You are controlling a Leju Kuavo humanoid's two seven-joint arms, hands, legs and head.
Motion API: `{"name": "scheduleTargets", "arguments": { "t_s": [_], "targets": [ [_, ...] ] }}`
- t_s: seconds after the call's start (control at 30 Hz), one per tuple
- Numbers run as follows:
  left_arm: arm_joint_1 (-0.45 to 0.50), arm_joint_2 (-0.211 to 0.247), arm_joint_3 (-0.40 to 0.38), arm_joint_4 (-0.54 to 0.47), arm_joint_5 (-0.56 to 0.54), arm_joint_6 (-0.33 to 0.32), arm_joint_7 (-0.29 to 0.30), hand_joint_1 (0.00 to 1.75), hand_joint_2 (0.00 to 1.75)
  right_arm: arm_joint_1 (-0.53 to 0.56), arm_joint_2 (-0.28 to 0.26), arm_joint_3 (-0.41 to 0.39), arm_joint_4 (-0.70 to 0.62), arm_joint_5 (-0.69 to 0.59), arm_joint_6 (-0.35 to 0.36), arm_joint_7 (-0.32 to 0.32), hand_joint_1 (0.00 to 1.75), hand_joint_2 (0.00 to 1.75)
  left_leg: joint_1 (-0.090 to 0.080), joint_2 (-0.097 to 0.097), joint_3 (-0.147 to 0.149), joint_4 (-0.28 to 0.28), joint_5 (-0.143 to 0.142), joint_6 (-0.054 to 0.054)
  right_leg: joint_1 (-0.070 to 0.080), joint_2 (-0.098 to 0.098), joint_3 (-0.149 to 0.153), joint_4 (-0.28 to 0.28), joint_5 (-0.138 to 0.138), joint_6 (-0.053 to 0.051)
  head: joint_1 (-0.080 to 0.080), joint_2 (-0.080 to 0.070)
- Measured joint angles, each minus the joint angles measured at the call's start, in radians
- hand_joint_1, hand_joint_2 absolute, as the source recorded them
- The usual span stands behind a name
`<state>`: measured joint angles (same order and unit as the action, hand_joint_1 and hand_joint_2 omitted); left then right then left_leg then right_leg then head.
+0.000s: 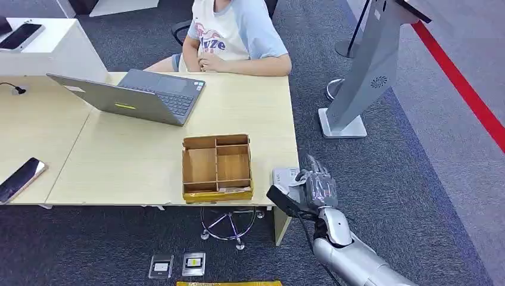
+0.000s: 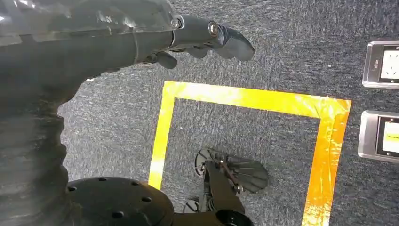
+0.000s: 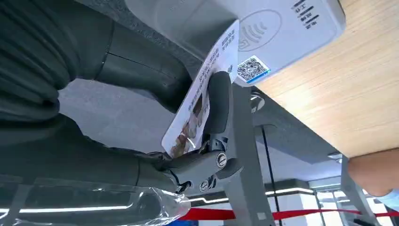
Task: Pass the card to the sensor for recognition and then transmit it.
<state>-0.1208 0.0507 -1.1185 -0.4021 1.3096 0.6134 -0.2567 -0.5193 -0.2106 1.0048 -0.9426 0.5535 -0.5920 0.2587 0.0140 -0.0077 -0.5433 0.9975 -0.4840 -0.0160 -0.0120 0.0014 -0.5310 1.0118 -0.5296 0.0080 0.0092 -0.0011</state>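
There is one laptop on the table, one brown box, and two phones. One person sits there. Two small floor plates lie below. One card, maybe, and one card reader.

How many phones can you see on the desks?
2. One phone lies at the near left edge of the desk; another phone lies on the white counter at the far left. Others may be hidden.
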Motion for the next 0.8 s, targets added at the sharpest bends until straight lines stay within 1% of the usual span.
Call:
{"name": "scheduleTargets", "arguments": {
  "t_s": [0.47,0.63,0.8],
  "targets": [
    [0.0,0.002,0.0,0.0,0.004,0.0,0.0,0.0,1.75,0.009,0.002,-0.019,0.018,0.031,-0.005,-0.02,1.75,1.75,0.0,0.0,0.001,0.0,0.0,0.0,0.0,0.0,0.001,0.0,0.0,0.0,0.0,0.0],
    [0.0,0.002,0.0,0.0,0.01,0.0,-0.004,0.0,1.75,0.008,0.002,-0.019,0.023,0.069,-0.029,-0.036,1.75,1.75,0.0,0.0,0.001,0.0,0.0,0.0,0.0,0.0,0.002,0.0,0.0,0.0,0.0,0.0],
    [0.0,0.002,0.0,0.0,0.01,-0.001,-0.006,0.0,1.75,0.004,0.002,-0.018,0.012,0.149,-0.029,-0.024,1.75,1.75,0.0,0.0,0.001,0.0,0.0,0.0,0.0,0.0,0.002,0.0,0.0,0.0,0.0,0.0]
  ]
}}
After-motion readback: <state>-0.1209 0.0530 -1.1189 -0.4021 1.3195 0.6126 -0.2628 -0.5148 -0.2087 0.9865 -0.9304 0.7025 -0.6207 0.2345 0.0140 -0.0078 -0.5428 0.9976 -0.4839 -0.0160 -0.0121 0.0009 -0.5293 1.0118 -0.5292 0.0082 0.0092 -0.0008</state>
